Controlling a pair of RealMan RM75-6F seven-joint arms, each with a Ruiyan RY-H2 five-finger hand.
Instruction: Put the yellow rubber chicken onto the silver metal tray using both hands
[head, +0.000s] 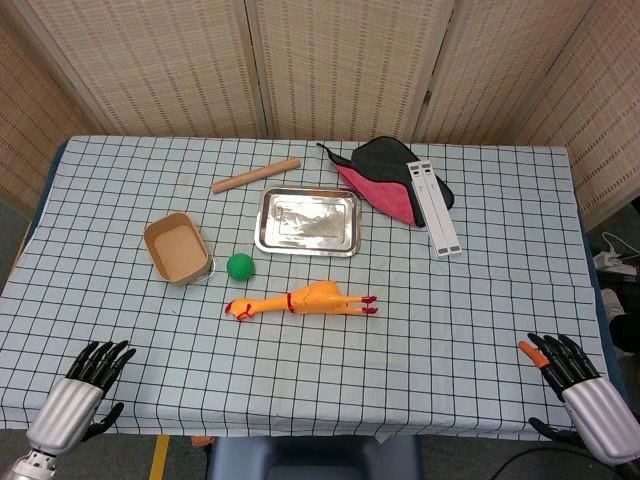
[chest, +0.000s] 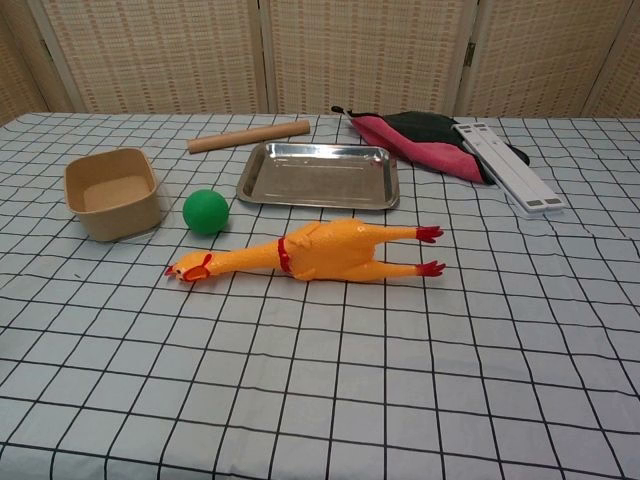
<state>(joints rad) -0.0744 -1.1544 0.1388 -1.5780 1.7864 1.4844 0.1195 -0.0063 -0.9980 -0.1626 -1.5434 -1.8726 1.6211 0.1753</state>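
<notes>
The left hand (head: 88, 372) waits at the near edge of the tabletop (head: 450, 330), fingers apart, holding nothing. The chicken (head: 305, 300) lies flat just in front of the tray (head: 308, 221), untouched, so nothing is done yet. The right hand (head: 565, 365) is likewise spread and bare.

The head view looks steeply down on the whole checked table (head: 420, 360) from high at its near edge. The chest view sits lower and nearer, facing across the same tabletop (chest: 400, 380) toward the wicker screens (chest: 360, 50).
</notes>
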